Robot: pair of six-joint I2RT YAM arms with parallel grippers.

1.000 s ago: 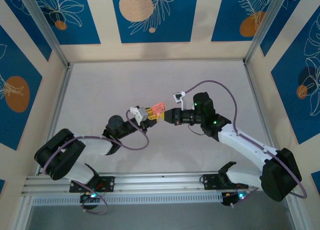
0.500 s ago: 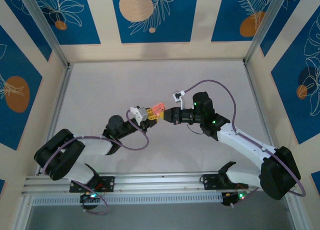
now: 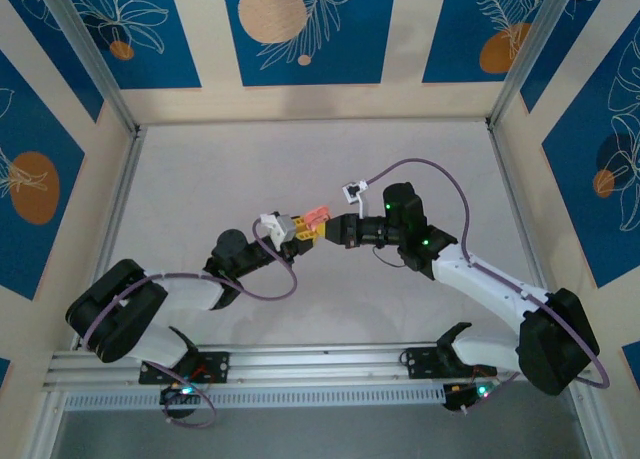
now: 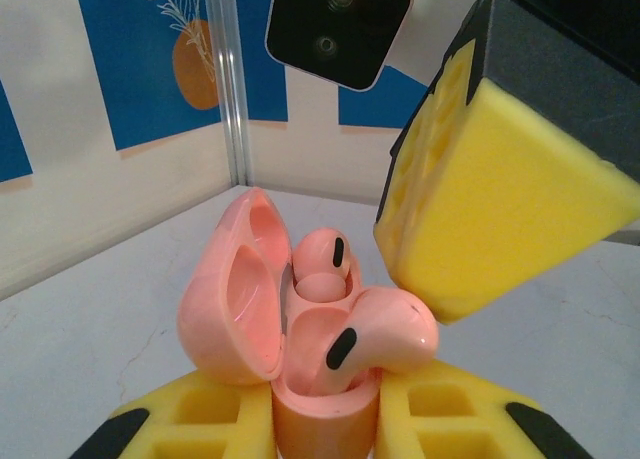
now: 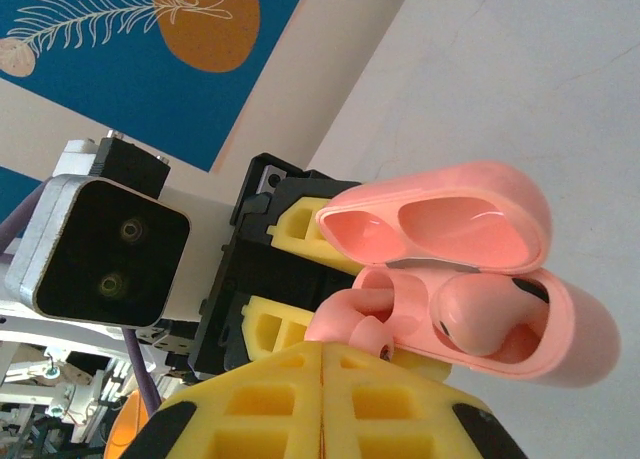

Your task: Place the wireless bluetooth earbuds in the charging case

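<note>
Top external: arms bent toward charging case

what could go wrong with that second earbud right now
1. The tilted earbud sits half out of its slot; pushing with the shut right pincer could jam it or pop it out.
2. The charging case is gripped just at its base by the left pincer; a hard push might twist it loose.
</note>
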